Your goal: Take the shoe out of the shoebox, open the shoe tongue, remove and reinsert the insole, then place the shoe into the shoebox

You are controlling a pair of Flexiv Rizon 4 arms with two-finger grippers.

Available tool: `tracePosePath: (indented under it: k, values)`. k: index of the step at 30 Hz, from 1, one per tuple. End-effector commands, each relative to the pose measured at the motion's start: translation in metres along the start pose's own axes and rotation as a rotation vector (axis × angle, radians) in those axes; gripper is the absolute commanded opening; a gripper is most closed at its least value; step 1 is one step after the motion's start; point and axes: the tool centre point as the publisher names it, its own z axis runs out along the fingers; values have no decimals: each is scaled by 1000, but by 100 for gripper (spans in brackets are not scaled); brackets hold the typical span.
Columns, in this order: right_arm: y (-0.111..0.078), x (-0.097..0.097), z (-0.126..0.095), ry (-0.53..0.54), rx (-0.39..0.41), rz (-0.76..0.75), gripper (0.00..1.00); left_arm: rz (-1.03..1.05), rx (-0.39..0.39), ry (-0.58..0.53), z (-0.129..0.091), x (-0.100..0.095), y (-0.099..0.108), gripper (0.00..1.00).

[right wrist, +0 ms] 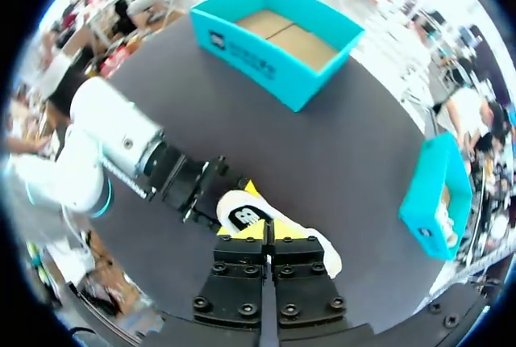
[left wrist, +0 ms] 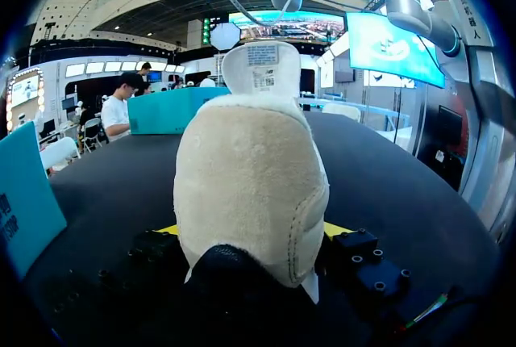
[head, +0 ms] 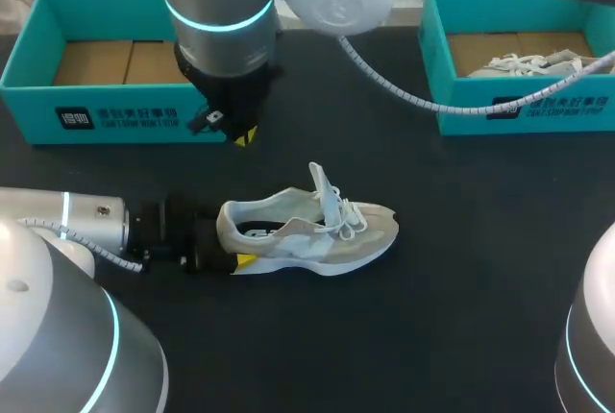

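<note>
A beige and white shoe lies on its sole in the middle of the black table, toe pointing right, tongue standing up and laces loose. My left gripper sits at the heel. In the left wrist view the heel fills the gap between its yellow fingertips, which press it from both sides. My right gripper hangs above the table behind the heel, near the left box. In the right wrist view its fingers are shut with nothing between them, the shoe opening below.
An empty teal shoebox stands at the back left. A second teal shoebox at the back right holds another shoe. My right arm's cable loops over the table between the boxes.
</note>
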Motion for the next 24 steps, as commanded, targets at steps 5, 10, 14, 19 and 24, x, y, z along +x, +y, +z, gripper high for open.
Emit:
tracePosePath:
  k: [5,10,14,19,24]
  values:
    - [0,-7,3,95,27,-176,0,0,0,-2,4,4,6,0]
    - [0,-7,3,95,27,-176,0,0,0,-2,4,4,6,0]
    - [-24,-3,24,59,92,-284,0,0,0,-2,4,4,6,0]
    - [-46,8,58,83,122,-329,0,0,0,-2,4,4,6,0]
    - [-61,13,90,104,146,-358,0,0,0,-2,4,4,6,0]
